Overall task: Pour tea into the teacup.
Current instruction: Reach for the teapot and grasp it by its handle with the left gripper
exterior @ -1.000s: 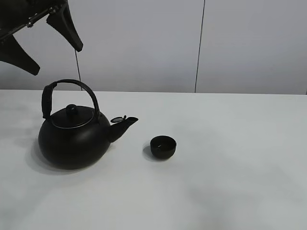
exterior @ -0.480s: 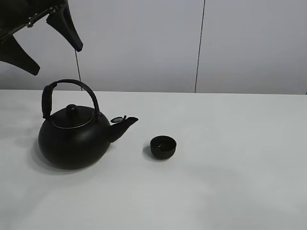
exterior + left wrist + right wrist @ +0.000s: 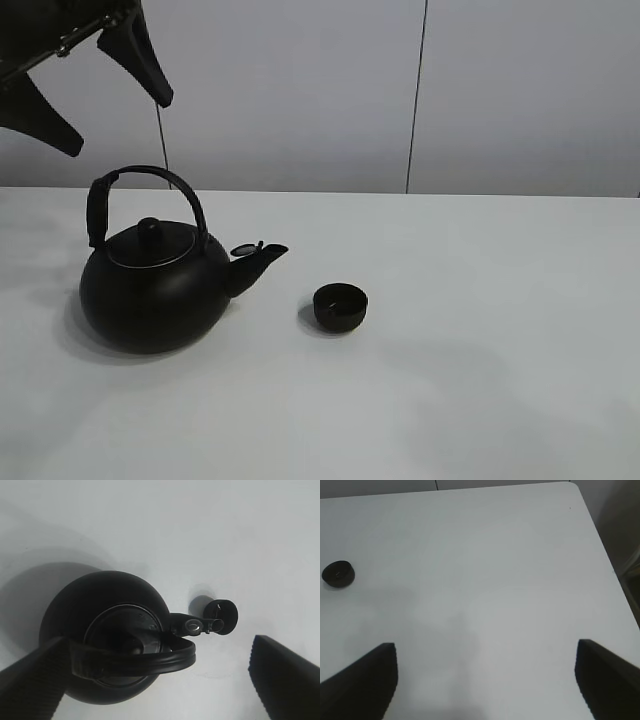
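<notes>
Teacup (image 3: 340,306) sat just below centre of the ext. view, upright on the white worktop (image 3: 480,380). It was near the kettle (image 3: 155,290) spout, to its right, not touching. Kettle stood at lower left w/ lid on and arched handle up, spout aimed toward the cup. Left claw (image 3: 117,124) hung in the upper left corner, above the kettle handle & clear of it. Its fingers were spread wide, gripping nothing. Left wrist cam looked down on lid & handle, w/ the cup just past the spout tip. Right claw (image 3: 486,645), per its wrist cam, had both fingers (image 3: 362,680) wide apart over the worktop w/ nothing between them, teacup well apart from it.
</notes>
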`<state>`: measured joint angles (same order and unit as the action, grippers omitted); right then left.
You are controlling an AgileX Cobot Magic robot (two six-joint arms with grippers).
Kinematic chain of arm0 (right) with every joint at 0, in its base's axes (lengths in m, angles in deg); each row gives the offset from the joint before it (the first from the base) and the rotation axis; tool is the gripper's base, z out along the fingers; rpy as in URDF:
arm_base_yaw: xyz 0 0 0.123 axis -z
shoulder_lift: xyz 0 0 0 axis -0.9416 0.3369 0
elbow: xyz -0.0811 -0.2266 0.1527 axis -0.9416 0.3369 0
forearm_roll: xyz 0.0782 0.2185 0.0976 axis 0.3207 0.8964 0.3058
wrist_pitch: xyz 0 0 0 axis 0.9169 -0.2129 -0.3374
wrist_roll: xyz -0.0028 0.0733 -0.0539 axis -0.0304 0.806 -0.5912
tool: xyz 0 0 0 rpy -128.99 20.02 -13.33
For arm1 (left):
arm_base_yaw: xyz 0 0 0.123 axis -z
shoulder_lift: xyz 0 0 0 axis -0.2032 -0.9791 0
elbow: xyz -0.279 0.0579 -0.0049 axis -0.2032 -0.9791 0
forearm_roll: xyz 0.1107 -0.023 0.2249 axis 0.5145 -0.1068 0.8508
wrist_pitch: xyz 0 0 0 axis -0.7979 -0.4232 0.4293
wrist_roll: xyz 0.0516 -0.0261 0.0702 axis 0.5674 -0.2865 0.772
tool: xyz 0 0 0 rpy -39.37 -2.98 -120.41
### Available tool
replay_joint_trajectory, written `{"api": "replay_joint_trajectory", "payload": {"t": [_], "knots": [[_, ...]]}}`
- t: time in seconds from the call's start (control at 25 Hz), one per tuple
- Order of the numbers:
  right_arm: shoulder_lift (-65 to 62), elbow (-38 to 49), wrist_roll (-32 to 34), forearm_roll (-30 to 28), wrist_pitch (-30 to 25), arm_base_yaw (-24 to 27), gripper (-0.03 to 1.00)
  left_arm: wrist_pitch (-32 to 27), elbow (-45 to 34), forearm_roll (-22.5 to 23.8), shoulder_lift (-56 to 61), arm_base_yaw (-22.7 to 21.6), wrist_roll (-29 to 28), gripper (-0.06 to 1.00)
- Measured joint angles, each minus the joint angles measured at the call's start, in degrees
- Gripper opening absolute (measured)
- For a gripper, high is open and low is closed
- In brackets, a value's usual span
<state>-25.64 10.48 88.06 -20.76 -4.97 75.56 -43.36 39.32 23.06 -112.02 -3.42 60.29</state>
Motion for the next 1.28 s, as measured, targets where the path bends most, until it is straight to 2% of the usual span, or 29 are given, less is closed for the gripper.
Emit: {"api": "replay_joint_trajectory", "payload": {"t": [1.04, 1.16, 1.28], "knots": [[0.0, 0.0, 0.0, 0.0, 0.8, 0.0, 0.66, 1.4, -0.4, 0.3, 2.2, -0.2, 0.2, 0.7], [0.0, 0.0, 0.0, 0.0, 0.8, 0.0, 0.66, 7.8, -2.1, 4.9, 8.6, 1.6, 1.2, 0.7], [0.0, 0.0, 0.0, 0.0, 0.8, 0.0, 0.66, 21.5, -10.2, 12.3, 18.6, 4.8, 1.5, 0.7]]}}
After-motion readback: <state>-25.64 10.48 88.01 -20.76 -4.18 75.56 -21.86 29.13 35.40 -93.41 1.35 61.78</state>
